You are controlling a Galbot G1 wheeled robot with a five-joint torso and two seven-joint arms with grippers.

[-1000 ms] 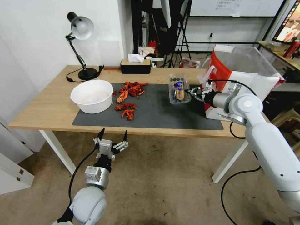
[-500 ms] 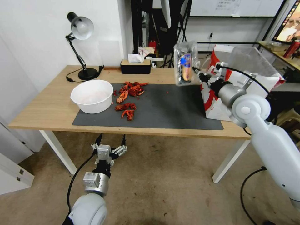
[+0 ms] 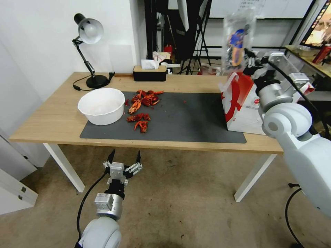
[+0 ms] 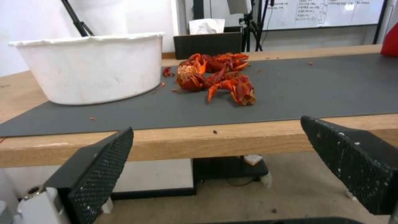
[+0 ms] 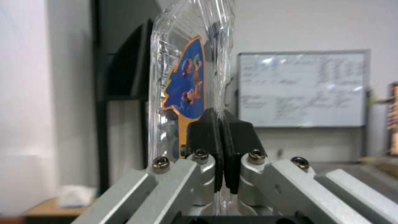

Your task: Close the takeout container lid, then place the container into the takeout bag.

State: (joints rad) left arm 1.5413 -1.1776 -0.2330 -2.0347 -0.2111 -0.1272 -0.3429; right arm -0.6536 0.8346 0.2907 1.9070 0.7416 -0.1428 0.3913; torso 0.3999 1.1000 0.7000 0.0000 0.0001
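- The right pincer [image 3: 249,59] was clamped shut on the edge of the takeout container [image 3: 238,39], its two black fingertips [image 5: 207,124] pressed together over the clear plastic rim.
- The right arm was raised high and bent at the elbow, wrist pointing up, holding the container on edge in the air above the left side of the takeout bag [image 3: 243,103].
- The lid [image 5: 184,84], with its blue and orange sticker, lay closed against the tray.
- The bag stood upright at the right end of the dark mat [image 3: 193,119], its mouth open.
- Half a second before, the container had hung lower and further left, over the mat's right edge; a second before, it had been low above the mat.
- The left pincer [image 3: 124,156] hung wide open and empty below the front edge of the table [image 3: 51,117], much where it had been.
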